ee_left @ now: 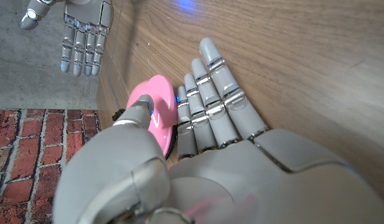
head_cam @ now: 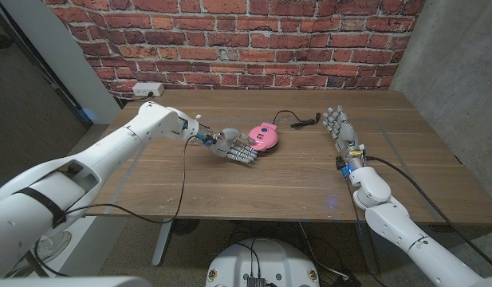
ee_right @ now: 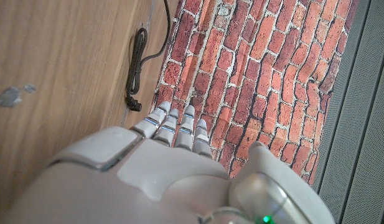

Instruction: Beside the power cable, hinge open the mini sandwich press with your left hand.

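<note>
Over on the left side of the wooden table (head_cam: pixel 230 191), the left hand (head_cam: pixel 234 148) has reached the pink mini sandwich press (head_cam: pixel 265 135) and sits right against its near edge, fingers (ee_left: pixel 210 99) stretched out side by side along the tabletop, thumb (ee_left: pixel 137 115) up against the pink lid. From where I stand it looks like a touch, not yet a grip: nothing is pinched. The press sits near the middle of the table, and its lid appears to be down, so by my reckoning the approach is done and the hinging-open itself is all still to come. Just beyond the press, toward the brick wall, the black power cable (head_cam: pixel 297 121) trails across the wood, its coiled end showing plainly in the right wrist view. Further right, the right hand (head_cam: pixel 336 126) waits well apart from the press, fingers straight and slightly spread, holding nothing. No brand, label or lettering is readable on the press, cable or anything else.
</note>
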### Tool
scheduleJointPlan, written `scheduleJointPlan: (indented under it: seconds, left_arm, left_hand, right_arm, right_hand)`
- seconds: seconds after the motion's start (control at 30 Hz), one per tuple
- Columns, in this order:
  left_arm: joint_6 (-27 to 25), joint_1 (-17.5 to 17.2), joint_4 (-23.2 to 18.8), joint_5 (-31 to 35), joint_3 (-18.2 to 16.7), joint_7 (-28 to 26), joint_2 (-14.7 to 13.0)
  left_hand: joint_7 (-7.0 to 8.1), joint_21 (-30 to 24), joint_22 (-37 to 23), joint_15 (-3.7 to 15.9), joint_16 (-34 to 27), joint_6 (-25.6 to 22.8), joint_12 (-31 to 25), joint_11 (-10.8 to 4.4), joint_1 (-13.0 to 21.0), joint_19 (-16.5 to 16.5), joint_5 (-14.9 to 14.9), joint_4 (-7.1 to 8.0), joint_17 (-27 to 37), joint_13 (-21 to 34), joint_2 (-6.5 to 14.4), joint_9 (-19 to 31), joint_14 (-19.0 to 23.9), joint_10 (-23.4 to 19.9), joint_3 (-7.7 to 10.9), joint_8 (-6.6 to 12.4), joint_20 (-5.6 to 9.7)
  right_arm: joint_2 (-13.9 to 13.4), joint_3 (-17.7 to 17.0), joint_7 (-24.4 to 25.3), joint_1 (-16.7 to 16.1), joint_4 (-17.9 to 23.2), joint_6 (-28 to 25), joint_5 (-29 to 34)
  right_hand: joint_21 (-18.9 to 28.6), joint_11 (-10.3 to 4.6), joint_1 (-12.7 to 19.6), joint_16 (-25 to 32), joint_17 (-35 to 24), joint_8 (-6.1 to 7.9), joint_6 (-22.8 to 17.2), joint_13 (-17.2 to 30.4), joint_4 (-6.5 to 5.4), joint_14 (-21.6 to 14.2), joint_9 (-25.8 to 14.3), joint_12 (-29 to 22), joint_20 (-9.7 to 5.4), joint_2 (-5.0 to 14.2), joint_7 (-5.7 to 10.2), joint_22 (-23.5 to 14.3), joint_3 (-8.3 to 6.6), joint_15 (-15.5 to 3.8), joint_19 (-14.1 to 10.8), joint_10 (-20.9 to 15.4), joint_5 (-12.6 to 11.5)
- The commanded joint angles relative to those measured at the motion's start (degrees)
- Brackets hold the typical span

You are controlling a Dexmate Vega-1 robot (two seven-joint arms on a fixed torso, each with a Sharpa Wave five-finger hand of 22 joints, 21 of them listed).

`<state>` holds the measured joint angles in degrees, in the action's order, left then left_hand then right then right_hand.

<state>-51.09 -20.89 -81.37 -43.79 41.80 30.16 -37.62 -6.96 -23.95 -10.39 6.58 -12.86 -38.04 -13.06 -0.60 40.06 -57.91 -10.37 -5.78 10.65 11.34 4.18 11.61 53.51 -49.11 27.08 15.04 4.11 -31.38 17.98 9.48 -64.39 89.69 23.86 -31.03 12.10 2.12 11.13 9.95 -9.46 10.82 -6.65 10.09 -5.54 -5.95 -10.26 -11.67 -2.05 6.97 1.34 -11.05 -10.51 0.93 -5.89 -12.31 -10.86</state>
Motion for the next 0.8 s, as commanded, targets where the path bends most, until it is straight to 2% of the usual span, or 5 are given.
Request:
scheduleJointPlan:
  seconds: [0.03,0.5,0.63,0.7,0.8]
  left_arm:
    - [-1.1,-0.5,-0.6,0.0,0.5,-3.4,0.8]
    - [0.1,-1.3,-1.3,0.2,0.0,-5.9,1.4]
    - [0.2,-1.6,-1.6,0.0,-0.4,-6.9,1.6]
    - [0.2,-1.8,-1.9,-0.1,-0.6,-7.5,1.6]
    - [0.2,-2.0,-2.0,-0.3,-1.0,-8.4,1.7]
  left_hand:
    - [-0.99,-0.2,-0.2,1.39,0.0,-2.9,-0.1,-0.87,1.7,-0.7,0.0,-0.60,-0.1,0.3,-0.8,0.2,2.3,-1.3,0.59,0.18,0.12]
    - [2.21,-0.5,-0.4,4.31,-0.8,-9.2,-0.9,-5.35,4.7,-1.3,-0.1,-1.65,0.5,0.5,-0.8,0.1,7.9,-6.9,2.50,1.10,1.48]
    - [2.83,-0.8,-0.4,4.59,-1.1,-11.7,-1.3,-5.76,5.5,-1.7,-0.1,-1.70,0.8,0.6,-0.2,0.0,9.2,-8.7,3.17,1.57,1.92]
    - [3.11,-1.1,-0.5,4.99,-1.2,-12.6,-1.1,-2.83,6.2,-1.9,0.1,-1.65,1.0,0.8,0.2,0.0,10.0,-9.1,3.73,1.43,1.85]
    - [3.34,-1.2,-0.5,5.05,-1.2,-13.5,-1.0,-3.34,6.4,-2.0,0.1,-1.66,1.0,0.9,0.3,-0.1,10.3,-9.5,3.97,1.61,1.94]
  right_arm:
    - [-0.2,-0.3,0.4,-0.8,0.7,-0.2,0.2]
    - [-0.2,-0.3,0.4,-0.6,0.2,-0.3,0.2]
    - [-0.1,-0.2,0.3,-0.3,-0.1,-0.4,0.2]
    - [-0.1,-0.2,0.2,-0.1,-0.3,-0.5,0.1]
    - [0.0,-0.1,0.1,0.0,-0.5,-0.5,0.1]
  right_hand:
    - [0.4,0.08,-0.2,0.2,-0.2,-0.04,-0.6,0.2,-0.29,-0.5,-0.2,-0.1,-0.02,-0.01,-0.04,-0.2,-0.36,-0.28,-0.4,-0.4,0.0]
    - [0.4,0.06,-0.2,0.2,-0.2,-0.05,-0.6,0.2,-0.26,-0.5,-0.2,-0.1,-0.01,-0.05,-0.11,-0.2,-0.37,-0.38,-0.4,-0.4,0.0]
    - [0.4,0.09,-0.2,0.2,-0.2,-0.04,-0.6,0.2,-0.26,-0.4,-0.2,-0.1,-0.03,-0.07,-0.13,-0.2,-0.37,-0.36,-0.4,-0.4,0.0]
    - [0.4,0.08,-0.2,0.2,-0.2,-0.06,-0.6,0.2,-0.26,-0.5,-0.2,-0.1,-0.02,-0.08,-0.13,-0.2,-0.37,-0.37,-0.4,-0.4,0.0]
    - [0.4,0.06,-0.2,0.2,-0.2,-0.06,-0.6,0.2,-0.26,-0.4,-0.2,0.0,-0.04,-0.10,-0.05,-0.2,-0.37,-0.37,-0.4,-0.3,-0.1]
